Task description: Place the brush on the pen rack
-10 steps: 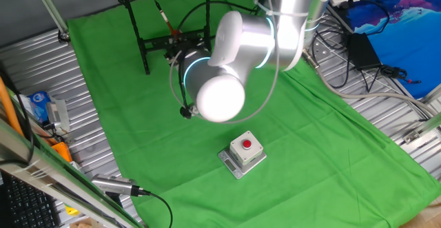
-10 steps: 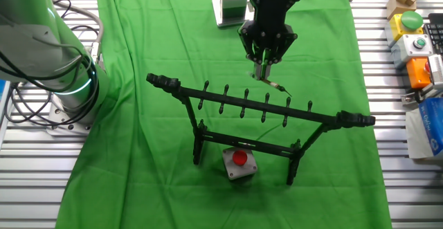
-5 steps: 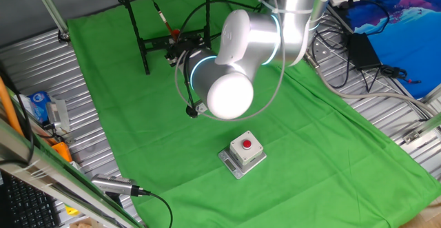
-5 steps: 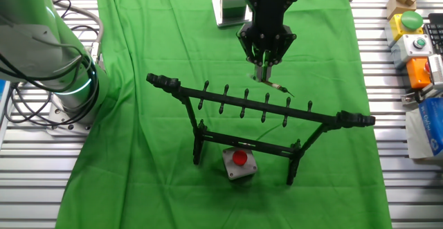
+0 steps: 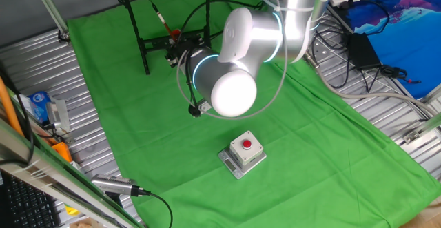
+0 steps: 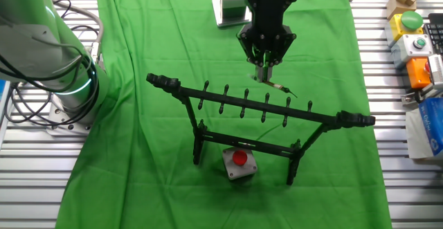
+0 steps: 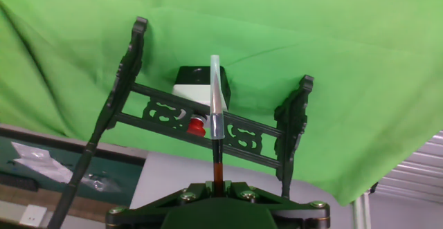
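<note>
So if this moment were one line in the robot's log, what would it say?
gripper: shut on brush | brush: held, not on rack | pen rack: upright on green cloth

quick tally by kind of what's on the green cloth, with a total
Red-button boxes: 2, one by the arm side and one beyond the rack
Pen rack: 1
Brush: 1, held in the pincer
Total: 4

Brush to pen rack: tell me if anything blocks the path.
Nothing visible does. The brush is held in the gripper, just behind the pen rack top bar, with only green cloth beneath.
</note>
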Motion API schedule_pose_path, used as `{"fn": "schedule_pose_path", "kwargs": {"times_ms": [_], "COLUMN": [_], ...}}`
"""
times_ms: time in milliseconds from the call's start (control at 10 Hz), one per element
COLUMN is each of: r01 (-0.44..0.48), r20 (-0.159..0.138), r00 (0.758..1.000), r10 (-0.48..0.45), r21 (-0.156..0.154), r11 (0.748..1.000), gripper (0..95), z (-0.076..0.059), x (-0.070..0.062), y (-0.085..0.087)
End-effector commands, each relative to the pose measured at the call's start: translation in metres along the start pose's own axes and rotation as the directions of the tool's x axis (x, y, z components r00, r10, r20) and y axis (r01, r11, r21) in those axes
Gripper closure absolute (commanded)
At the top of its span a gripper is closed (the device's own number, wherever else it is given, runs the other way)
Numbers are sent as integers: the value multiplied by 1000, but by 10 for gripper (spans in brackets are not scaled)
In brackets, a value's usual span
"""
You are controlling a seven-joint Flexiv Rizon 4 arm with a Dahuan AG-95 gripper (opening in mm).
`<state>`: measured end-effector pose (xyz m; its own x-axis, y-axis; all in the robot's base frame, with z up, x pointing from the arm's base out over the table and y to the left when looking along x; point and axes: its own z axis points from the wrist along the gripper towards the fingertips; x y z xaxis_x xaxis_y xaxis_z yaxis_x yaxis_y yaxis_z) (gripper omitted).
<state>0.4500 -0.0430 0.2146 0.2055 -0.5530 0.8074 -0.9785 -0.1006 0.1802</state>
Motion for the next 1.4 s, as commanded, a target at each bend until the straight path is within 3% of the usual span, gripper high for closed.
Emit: {"fn": "schedule_pose_path", "kwargs": {"times_ms": [100,700,1400], "r01": [5,34,-9], "r20": [8,-11,-15], "r00": [1000,999,1000], "r10": [-5,-34,8], "r21": [-1,-6,-66], "r11": [1000,999,998], "gripper": [950,950,950], "z": [-1,-8,-8], "x": [-1,4,4], "y": [-1,-4,-4]}}
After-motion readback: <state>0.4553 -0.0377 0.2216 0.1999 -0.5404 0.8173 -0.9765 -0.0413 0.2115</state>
